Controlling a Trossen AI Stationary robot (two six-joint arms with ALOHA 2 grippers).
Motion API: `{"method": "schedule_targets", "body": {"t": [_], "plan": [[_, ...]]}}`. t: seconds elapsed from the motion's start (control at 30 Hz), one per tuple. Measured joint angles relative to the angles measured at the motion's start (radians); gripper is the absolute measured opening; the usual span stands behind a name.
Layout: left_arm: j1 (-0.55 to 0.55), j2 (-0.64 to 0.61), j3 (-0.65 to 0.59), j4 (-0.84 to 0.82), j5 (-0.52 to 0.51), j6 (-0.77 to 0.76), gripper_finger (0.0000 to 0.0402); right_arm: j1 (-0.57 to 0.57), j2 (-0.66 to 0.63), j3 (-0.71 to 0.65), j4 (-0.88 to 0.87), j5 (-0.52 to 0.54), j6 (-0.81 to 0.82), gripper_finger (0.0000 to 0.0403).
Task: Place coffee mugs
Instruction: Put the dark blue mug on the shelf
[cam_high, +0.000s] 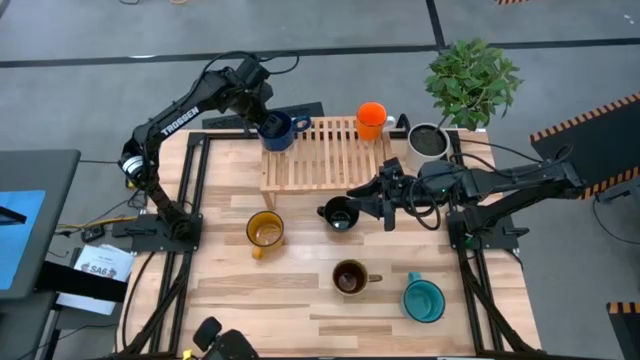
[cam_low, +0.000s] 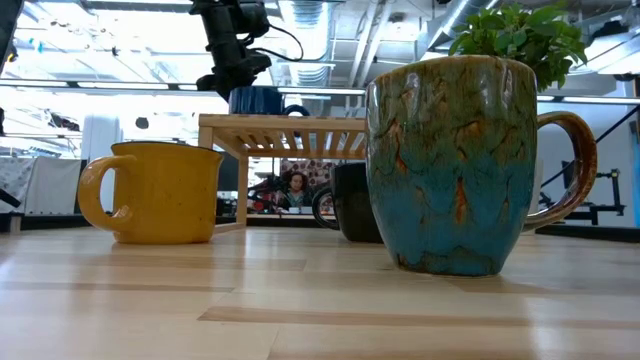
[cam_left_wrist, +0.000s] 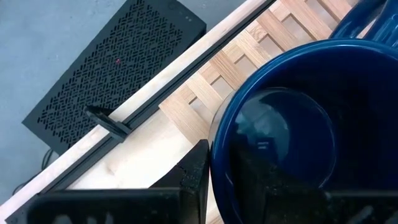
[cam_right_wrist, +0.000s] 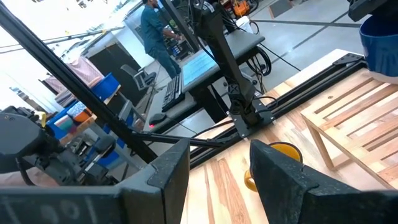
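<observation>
Gripping the dark blue glazed mug (cam_high: 277, 130), the left end effector (cam_high: 268, 124) holds it at the slatted wooden rack's (cam_high: 325, 153) left far corner. Orange mug (cam_high: 371, 120) stands on the rack's right far corner. Right end effector (cam_high: 372, 205), fingers parted, hovers high above the tabletop (cam_high: 300, 290). Mug interiors appear empty.

Six mugs, all upright. The dark blue mug (cam_high: 277, 130) sits at the wooden rack's back left corner, seemingly held by the left tool (cam_high: 262, 118) (contact unclear). The orange mug (cam_high: 371, 120) stands on the rack's back right. On the surface: yellow mug (cam_high: 265, 232), black mug (cam_high: 339, 214), brown mug (cam_high: 351, 278), teal mug (cam_high: 423, 299).
</observation>
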Motion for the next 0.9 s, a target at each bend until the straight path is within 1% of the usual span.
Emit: {"method": "schedule_targets", "body": {"t": [0.1, 0.23, 0.43, 0.57, 0.63, 0.77, 0.9], "plan": [[0.0, 0.0, 0.0, 0.0, 0.003, 0.012, 0.0047, 0.0, 0.0, 0.0, 0.0, 0.0, 0.0, 0.0193], [0.01, -0.006, 0.0, 0.002, 0.038, 0.013, 0.0056, 0.0, 0.0, 0.0, 0.0, 0.0, 0.0, 0.0193], [0.01, -0.012, 0.0, 0.025, 0.066, 0.004, 0.0093, 0.0, 0.0, 0.0, 0.0, 0.0, 0.0, 0.0193], [0.011, -0.012, 0.0, 0.06, 0.136, -0.037, 0.0117, 0.0, 0.0, 0.0, -0.001, 0.0, -0.007, 0.0193], [0.006, -0.012, 0.0, 0.095, 0.154, -0.054, 0.0125, 0.0, 0.0, 0.0, -0.001, 0.0, -0.008, 0.0193], [0.002, -0.012, 0.0, 0.138, 0.158, -0.064, 0.0131, 0.0, 0.0, 0.0, -0.001, 0.0, -0.009, 0.0193], [0.008, -0.023, 0.0, 0.146, 0.146, -0.062, 0.0132, 0.0, 0.0, 0.0, -0.001, 0.0, -0.01, 0.0193]]}}
